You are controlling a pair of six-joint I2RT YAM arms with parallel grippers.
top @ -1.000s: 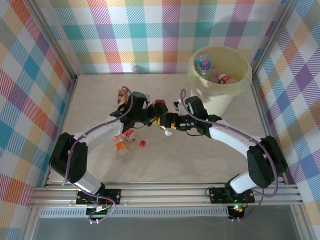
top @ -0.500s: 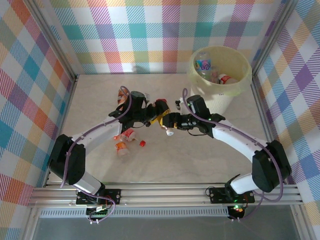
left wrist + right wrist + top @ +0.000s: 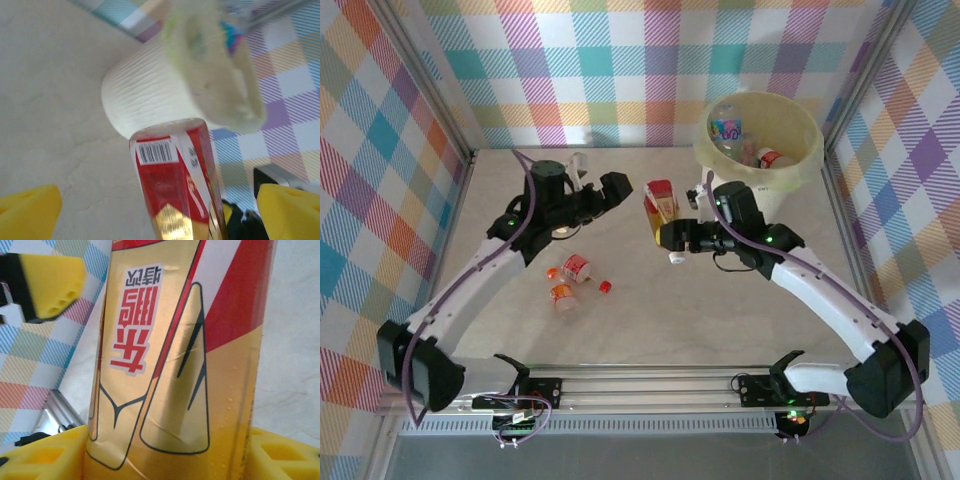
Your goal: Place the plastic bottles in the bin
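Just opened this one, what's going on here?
The right gripper is clamped on a bottle with a red-and-gold label, holding it between the two arms, a little short of the bin. The left gripper faces it with jaws wide open and empty, apart from the bottle. A few bottles already lie in the bin. A small red-labelled bottle, a small orange-labelled bottle and a red cap lie on the table.

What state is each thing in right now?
left pincer: open, empty.
right pincer: shut on the red-and-gold bottle.
red-and-gold bottle: gripped, not yet in the bin.
bin: upright, several bottles inside.
two small bottles: lying on the table.
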